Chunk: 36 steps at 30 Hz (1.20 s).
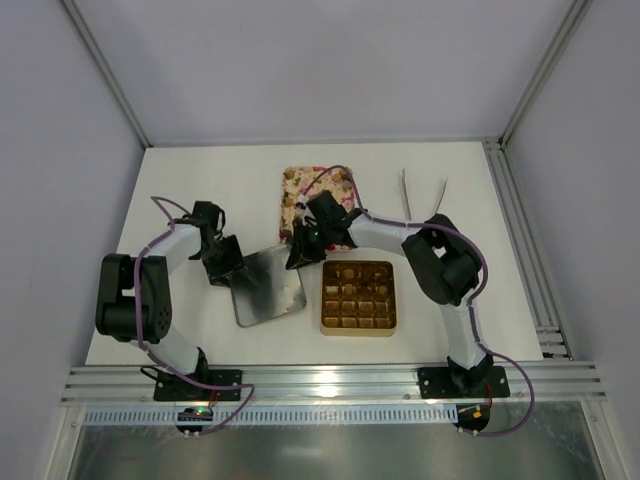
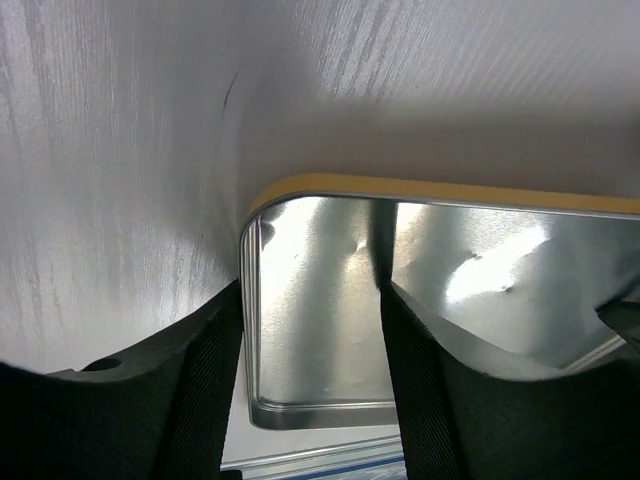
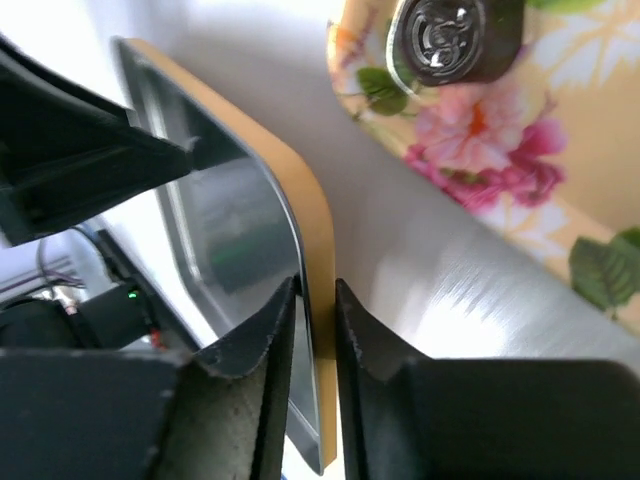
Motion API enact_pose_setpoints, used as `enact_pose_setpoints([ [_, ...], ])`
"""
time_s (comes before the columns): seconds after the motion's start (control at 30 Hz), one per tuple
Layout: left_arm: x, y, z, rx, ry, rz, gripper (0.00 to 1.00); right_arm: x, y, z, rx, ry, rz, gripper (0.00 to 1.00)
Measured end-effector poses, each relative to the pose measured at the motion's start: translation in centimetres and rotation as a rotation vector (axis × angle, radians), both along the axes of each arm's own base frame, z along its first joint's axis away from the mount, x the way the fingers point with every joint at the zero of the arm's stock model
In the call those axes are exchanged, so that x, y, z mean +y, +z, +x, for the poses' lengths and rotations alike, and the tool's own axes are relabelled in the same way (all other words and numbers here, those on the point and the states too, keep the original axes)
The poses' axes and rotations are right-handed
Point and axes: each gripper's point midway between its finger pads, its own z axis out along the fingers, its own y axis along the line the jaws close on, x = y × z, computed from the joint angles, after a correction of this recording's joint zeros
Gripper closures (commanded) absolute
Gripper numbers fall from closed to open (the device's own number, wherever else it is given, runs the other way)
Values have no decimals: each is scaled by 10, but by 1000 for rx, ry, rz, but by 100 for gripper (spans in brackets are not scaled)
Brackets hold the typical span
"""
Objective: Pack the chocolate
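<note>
The white table (image 1: pixel 180 200) carried a silvery lid (image 1: pixel 268 290) with a gold edge, just left of a gold-brown box (image 1: pixel 358 331) of grid cells. Behind them lay a floral tray (image 1: pixel 292 190). The right hand (image 3: pixel 315 290) was clamped on the lid's gold rim near the tray. The left hand (image 1: pixel 225 262) sat at the lid's left side, fingers (image 2: pixel 200 400) apart, one outside the rim and one over the shiny inside. Metal tongs (image 1: pixel 420 195) lay well right. One dark round chocolate (image 3: pixel 455 38) rested in the tray.
</note>
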Motion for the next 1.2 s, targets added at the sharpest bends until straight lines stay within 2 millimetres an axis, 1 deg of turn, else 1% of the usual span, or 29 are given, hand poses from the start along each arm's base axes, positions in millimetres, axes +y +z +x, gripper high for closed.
enact_pose_setpoints([
  [0.03, 0, 0, 0, 0, -1, 0, 43, 0, 5, -1, 2, -6, 17, 81],
  [0.1, 0, 1, 0, -3, -2, -1, 42, 1, 19, 1, -2, -20, 55, 84],
  [0.2, -1, 5, 0, -16, -4, -5, 40, 2, 38, 4, -22, -32, 97, 87],
  [0.27, -1, 13, 0, -36, -7, -5, 39, 2, 49, 7, -36, -39, 118, 90],
  [0.37, 0, 32, 0, -81, -13, -5, 34, 1, 61, 10, -44, -49, 141, 91],
  [0.43, 0, 51, 4, -133, -21, -3, 32, 0, 68, 13, -45, -55, 157, 92],
  [0.53, 0, 87, 13, -240, -26, -6, 29, -3, 78, 17, -39, -69, 186, 93],
  [0.63, 0, 132, 22, -383, -37, -3, 25, -8, 87, 23, -33, -83, 205, 93],
  [0.67, -1, 148, 23, -439, -48, 6, 25, -11, 91, 26, -33, -90, 211, 93],
  [0.73, -5, 175, 22, -527, -76, 18, 24, -17, 99, 34, -32, -107, 219, 93],
  [0.8, -15, 203, 17, -620, -130, 31, 22, -24, 110, 44, -37, -125, 229, 93],
  [0.87, -29, 222, 10, -689, -194, 45, 21, -31, 123, 52, -45, -138, 245, 93],
  [0.9, -41, 231, 4, -727, -247, 56, 21, -36, 130, 57, -46, -147, 252, 93],
  [0.97, -66, 243, -8, -780, -355, 70, 20, -45, 143, 64, -53, -162, 264, 93],
  [1.03, -86, 249, -18, -818, -452, 97, 19, -55, 155, 72, -57, -175, 263, 93],
  [1.1, -102, 247, -28, -842, -539, 157, 16, -65, 164, 78, -62, -188, 259, 93],
  [1.2, -135, 243, -48, -891, -719, 260, 11, -80, 172, 79, -58, -201, 250, 93],
])
